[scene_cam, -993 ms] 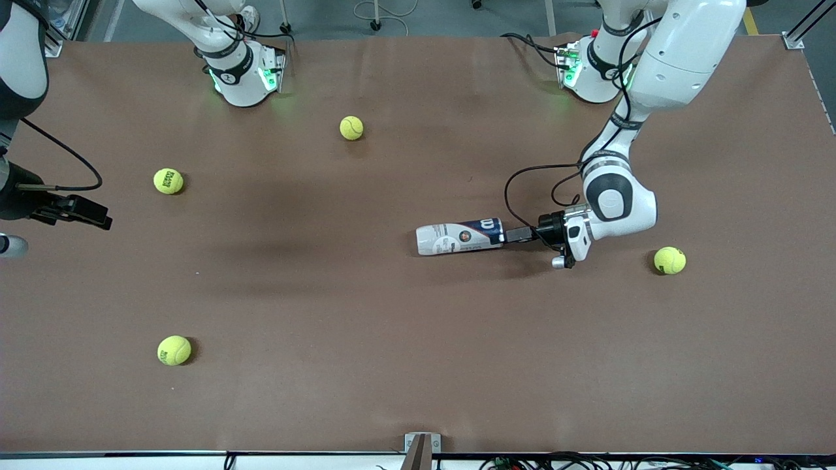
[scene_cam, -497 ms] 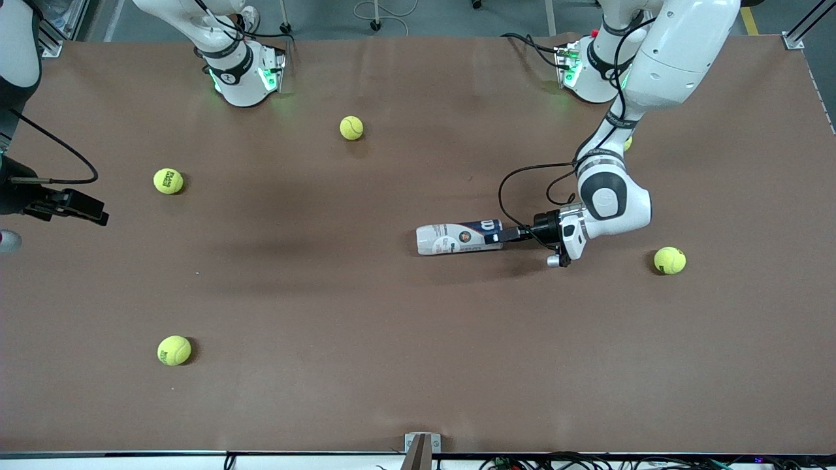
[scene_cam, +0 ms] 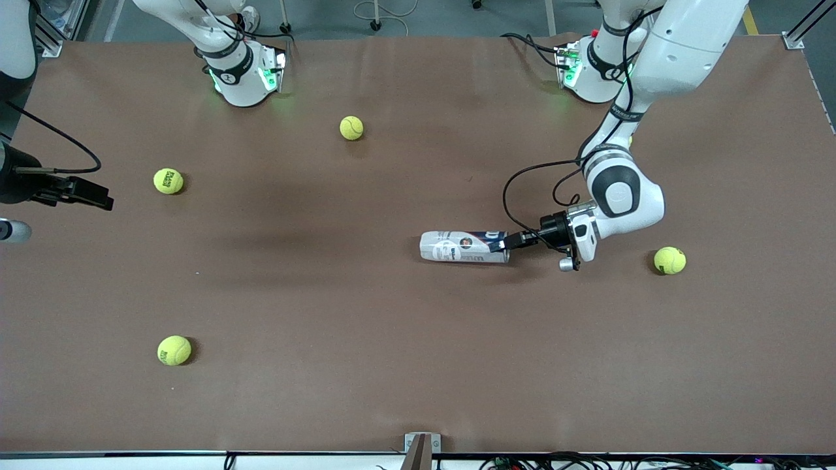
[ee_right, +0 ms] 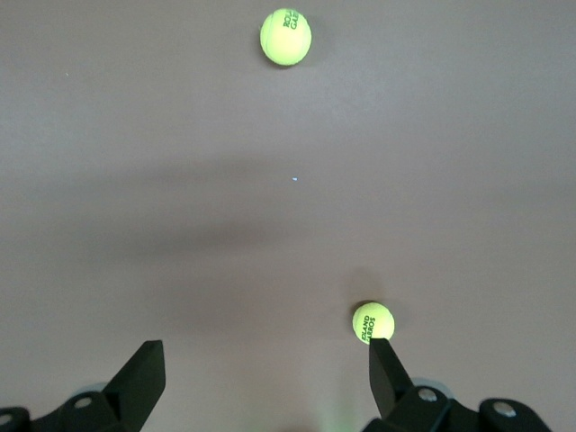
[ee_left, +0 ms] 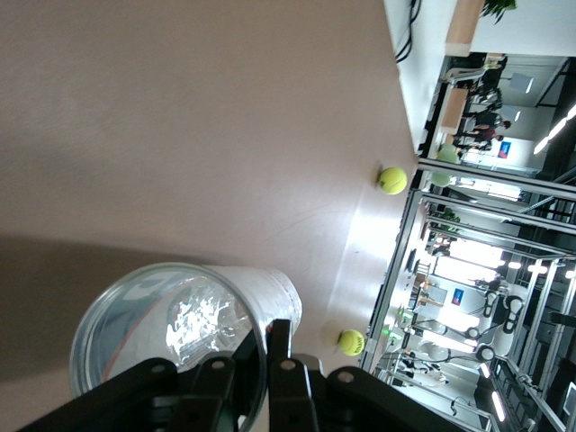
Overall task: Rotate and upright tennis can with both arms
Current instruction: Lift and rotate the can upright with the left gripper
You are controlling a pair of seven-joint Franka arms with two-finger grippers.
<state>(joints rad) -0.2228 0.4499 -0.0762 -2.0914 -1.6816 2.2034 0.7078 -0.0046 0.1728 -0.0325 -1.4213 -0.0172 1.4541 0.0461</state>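
Tennis can (scene_cam: 464, 246): lying on its side mid-desk, open mouth turned toward the left arm's end.
Left gripper (scene_cam: 501, 244): pinched shut on the can's rim, one finger (ee_left: 281, 360) inside the mouth and one outside; a rim hold looks chosen so the can is able to swing about that end.
Right gripper (ee_right: 265, 378): jaws spread wide, nothing held, waiting over the right arm's end of the desk (scene_cam: 366, 313).
Tennis balls: scattered singly, well apart from the can; nearest (scene_cam: 669, 260) sits toward the left arm's end.
Stage: grip made, can not yet upright.
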